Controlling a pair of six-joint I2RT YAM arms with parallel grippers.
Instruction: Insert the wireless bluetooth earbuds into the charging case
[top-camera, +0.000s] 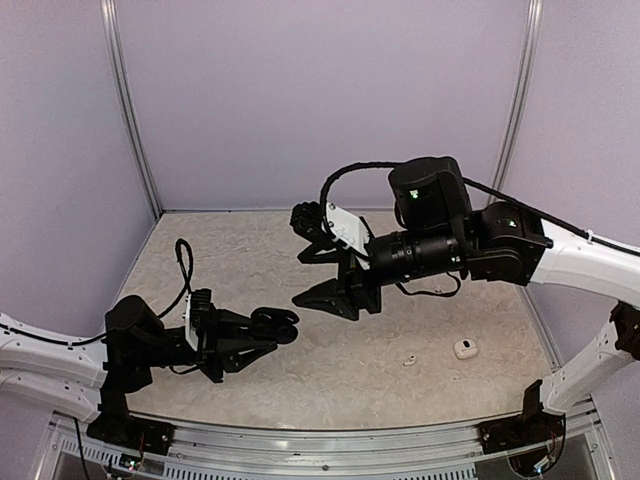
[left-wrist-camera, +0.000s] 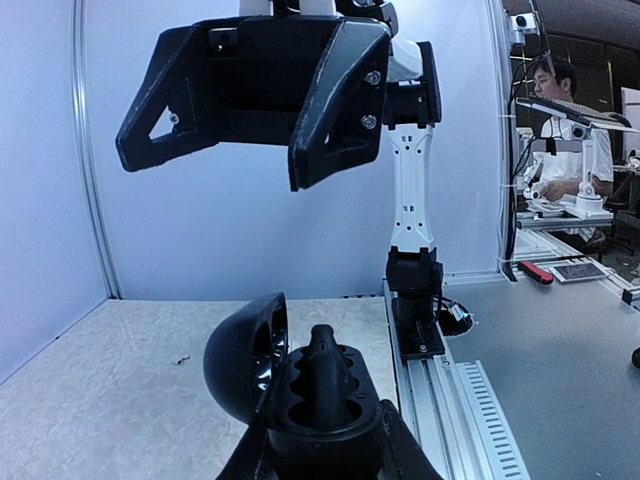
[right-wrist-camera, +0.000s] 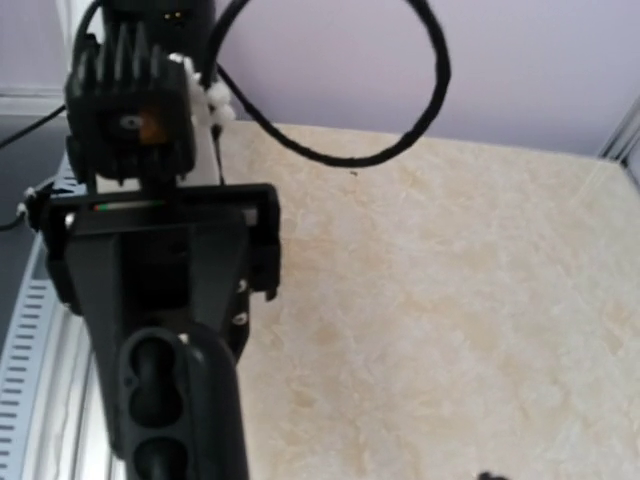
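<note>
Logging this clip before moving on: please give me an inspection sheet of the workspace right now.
Surface: pale speckled tabletop.
Job's things: open black charging case, held off the table, sockets too dark to judge; white earbud and white case lying loose.
Clutter: tiny dark speck.
Grippers: left tool shut on the black case; right tool open, over it.
Cables: black cable looping off the left arm; second cable over the right arm.
Surroundings: pale walls; seated person at a bench outside.
</note>
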